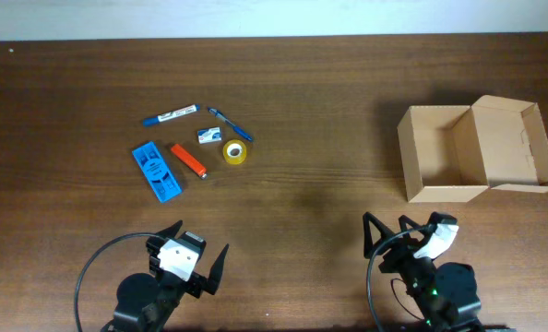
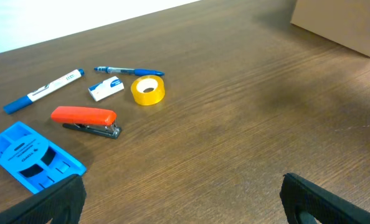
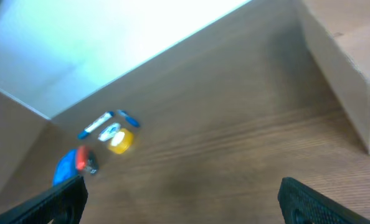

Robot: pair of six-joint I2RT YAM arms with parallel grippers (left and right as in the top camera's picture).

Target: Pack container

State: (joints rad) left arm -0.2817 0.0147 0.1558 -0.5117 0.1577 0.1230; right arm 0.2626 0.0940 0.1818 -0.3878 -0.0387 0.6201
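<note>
The container [image 1: 445,152] is a tan cardboard box at the right, open, its flap lid [image 1: 514,143] folded back to the right. It also shows in the left wrist view [image 2: 341,25] and the right wrist view [image 3: 347,68]. Stationery lies at the left: a blue marker [image 1: 171,115], a blue pen [image 1: 230,124], a white eraser [image 1: 209,136], a yellow tape roll [image 1: 235,151], an orange stapler [image 1: 188,160] and a blue staple box [image 1: 156,170]. My left gripper [image 1: 193,251] is open and empty near the front edge. My right gripper [image 1: 385,235] is open and empty, in front of the box.
The wooden table [image 1: 320,129] runs to a pale wall at the back. The stationery cluster shows in the left wrist view around the tape roll [image 2: 147,90] and stapler [image 2: 85,120].
</note>
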